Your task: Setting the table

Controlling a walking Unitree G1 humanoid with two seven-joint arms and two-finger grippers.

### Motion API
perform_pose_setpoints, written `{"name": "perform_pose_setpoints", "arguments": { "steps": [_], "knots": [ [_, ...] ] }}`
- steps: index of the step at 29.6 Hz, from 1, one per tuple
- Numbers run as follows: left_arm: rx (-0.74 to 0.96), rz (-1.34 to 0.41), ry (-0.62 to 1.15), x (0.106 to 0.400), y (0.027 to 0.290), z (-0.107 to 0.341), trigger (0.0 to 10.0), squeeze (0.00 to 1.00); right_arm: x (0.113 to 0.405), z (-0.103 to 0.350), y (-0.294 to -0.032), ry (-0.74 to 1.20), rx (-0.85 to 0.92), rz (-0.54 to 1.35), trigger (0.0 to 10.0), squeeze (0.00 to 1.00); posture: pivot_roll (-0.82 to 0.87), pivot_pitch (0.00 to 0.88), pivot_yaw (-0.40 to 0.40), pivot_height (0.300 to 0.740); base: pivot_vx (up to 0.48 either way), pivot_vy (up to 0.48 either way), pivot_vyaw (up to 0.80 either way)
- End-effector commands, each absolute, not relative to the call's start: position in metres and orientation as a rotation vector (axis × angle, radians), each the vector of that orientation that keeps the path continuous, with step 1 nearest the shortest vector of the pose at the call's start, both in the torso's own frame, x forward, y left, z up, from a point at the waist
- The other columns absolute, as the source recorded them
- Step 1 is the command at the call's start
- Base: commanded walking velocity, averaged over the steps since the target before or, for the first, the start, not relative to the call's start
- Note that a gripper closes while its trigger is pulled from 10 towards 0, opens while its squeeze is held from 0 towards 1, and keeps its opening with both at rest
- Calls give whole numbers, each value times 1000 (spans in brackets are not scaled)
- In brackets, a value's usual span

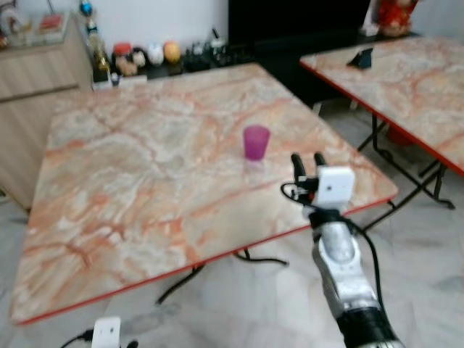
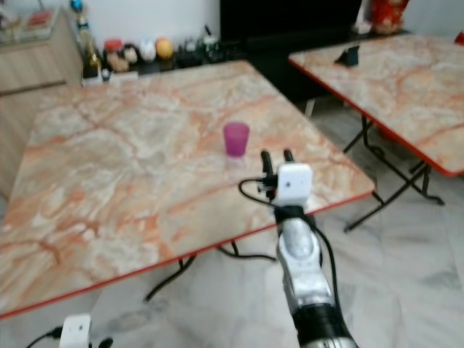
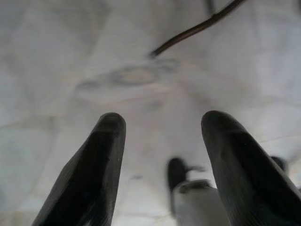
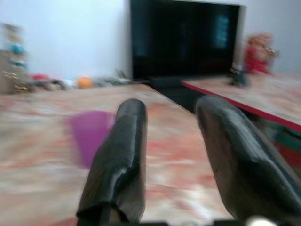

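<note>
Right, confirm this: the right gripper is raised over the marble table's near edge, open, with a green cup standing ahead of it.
Wrong on the colour only. The cup is purple, as the left eye view shows. The rest holds: the right gripper is open over the near edge of the marble table.

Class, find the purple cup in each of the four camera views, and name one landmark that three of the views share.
Left eye view: purple cup stands on the marble table, right of centre.
Right eye view: cup near centre.
Left wrist view: floor, no cup.
Right wrist view: blurred cup beside the fingers.
Landmark shared by all but the left wrist view: right gripper, just short of the cup.
</note>
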State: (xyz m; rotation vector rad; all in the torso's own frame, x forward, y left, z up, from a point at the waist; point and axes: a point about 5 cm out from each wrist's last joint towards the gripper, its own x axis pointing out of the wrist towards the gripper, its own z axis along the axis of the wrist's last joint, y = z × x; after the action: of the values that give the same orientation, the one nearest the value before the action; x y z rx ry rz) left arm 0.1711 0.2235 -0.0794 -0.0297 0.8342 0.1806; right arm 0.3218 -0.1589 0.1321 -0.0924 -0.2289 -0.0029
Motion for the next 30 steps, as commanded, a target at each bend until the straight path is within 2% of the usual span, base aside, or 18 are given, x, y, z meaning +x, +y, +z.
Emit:
{"name": "perform_pose_setpoints", "arguments": {
  "steps": [1,7,12,17,25,30],
  "knots": [
    [-16,203,865,162,233,-82,10000,0,324,138,-150,-253,-75,16,10000,0,-108,0,6,719,326,0,0],
    [-17,201,867,163,231,-82,10000,0,324,140,-147,-266,-103,39,10000,0,-108,0,3,719,322,0,0],
    [-18,202,869,164,230,-82,10000,0,324,139,-147,-257,-101,44,10000,0,-108,0,0,719,324,0,800],
    [-18,202,871,164,229,-82,10000,0,324,138,-147,-252,-83,53,10000,0,-110,0,0,719,307,0,165],
    [-16,203,871,164,230,-82,10000,0,324,139,-142,-247,-101,102,10000,0,-114,0,3,719,0,0,0],
    [-15,202,871,165,230,-81,10000,0,324,139,-142,-246,-114,116,10000,0,-113,0,2,719,0,0,594]
  ]
}}
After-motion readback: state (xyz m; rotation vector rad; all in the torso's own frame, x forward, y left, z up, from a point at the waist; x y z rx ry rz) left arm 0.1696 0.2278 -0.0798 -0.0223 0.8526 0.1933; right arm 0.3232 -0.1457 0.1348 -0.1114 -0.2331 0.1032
